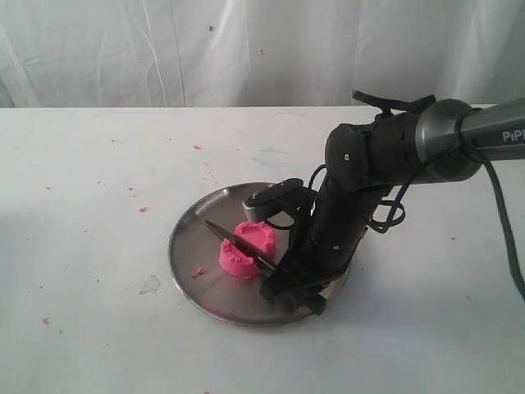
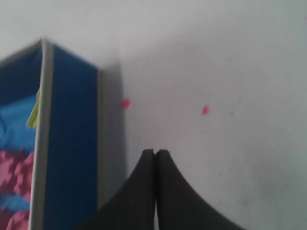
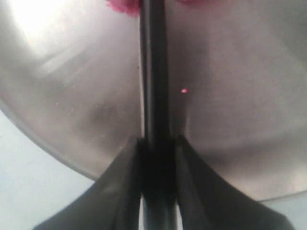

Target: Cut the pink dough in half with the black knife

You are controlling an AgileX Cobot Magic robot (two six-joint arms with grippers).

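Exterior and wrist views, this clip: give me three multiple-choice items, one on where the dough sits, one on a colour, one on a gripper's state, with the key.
1. Where does the pink dough sit?
A. on the steel plate
B. on the bare table
C. inside the blue box

2. What colour is the knife that lies across the dough?
A. silver
B. black
C. white

3. How is the right gripper?
A. open above the plate
B. shut with nothing in it
C. shut on the knife's handle

Key: 1 A, the exterior view shows the dough on the round metal plate. 2 B, blade and handle are black all over in both the exterior and right wrist views. 3 C, in the right wrist view the two fingers clamp the dark handle between them, over the plate.
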